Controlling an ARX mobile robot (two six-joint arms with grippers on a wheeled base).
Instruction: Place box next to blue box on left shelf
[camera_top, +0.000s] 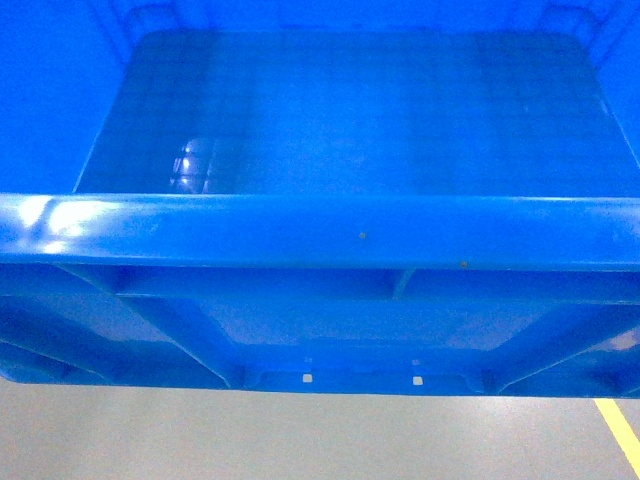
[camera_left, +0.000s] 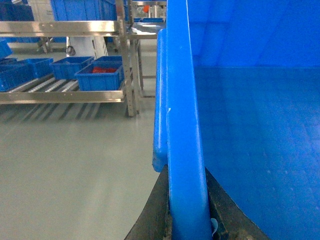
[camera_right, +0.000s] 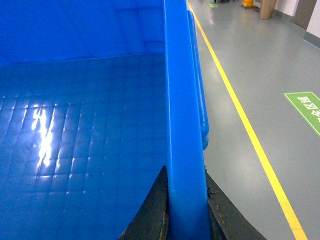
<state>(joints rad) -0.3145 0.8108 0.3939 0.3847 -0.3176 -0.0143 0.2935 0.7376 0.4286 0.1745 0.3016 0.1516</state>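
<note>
The box (camera_top: 350, 110) is a big bright-blue crate that fills the head view, its thick near rim (camera_top: 320, 230) crossing the frame and its floor bare. My left gripper (camera_left: 186, 205) is shut on the box's left side rim, one dark finger on each side of the wall. On the opposite side, my right gripper (camera_right: 186, 202) is shut on the right rim the same way. The left shelf (camera_left: 60, 96), a roller rack with a steel front rail, shows far left in the left wrist view. Several blue boxes sit on it; the nearest (camera_left: 100, 76) holds red items.
A steel upright (camera_left: 127, 65) ends the rack, with more blue crates (camera_left: 82, 9) on an upper level. Grey floor lies between the box and the rack. A yellow floor line (camera_right: 240, 115) and a green floor sign (camera_right: 306, 107) lie to the right.
</note>
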